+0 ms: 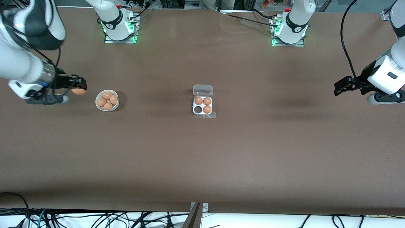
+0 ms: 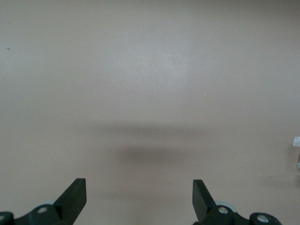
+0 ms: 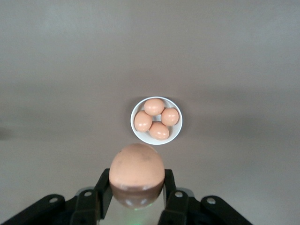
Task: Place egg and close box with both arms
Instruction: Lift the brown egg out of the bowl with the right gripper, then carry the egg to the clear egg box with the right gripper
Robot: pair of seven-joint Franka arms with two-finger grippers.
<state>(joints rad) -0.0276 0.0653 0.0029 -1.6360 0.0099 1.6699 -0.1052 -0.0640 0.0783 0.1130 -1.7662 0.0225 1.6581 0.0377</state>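
Note:
My right gripper (image 1: pixel 79 87) is shut on an orange-brown egg (image 1: pixel 78 91), held in the air over the bare table beside the white bowl, toward the right arm's end. In the right wrist view the egg (image 3: pixel 137 168) sits between my fingers. The clear egg box (image 1: pixel 202 105) stands open at the table's middle, its lid (image 1: pixel 202 90) laid back toward the robots. Three cells hold eggs. One cell (image 1: pixel 198 109), on the side nearer the camera, is empty. My left gripper (image 1: pixel 338 89) is open and empty over bare table at the left arm's end; it shows in its wrist view (image 2: pixel 139 197).
A round white bowl (image 1: pixel 98 105) with several eggs stands between my right gripper and the box; it shows in the right wrist view (image 3: pixel 136 134). Bare brown table lies all round. Both arm bases stand at the table's edge farthest from the camera.

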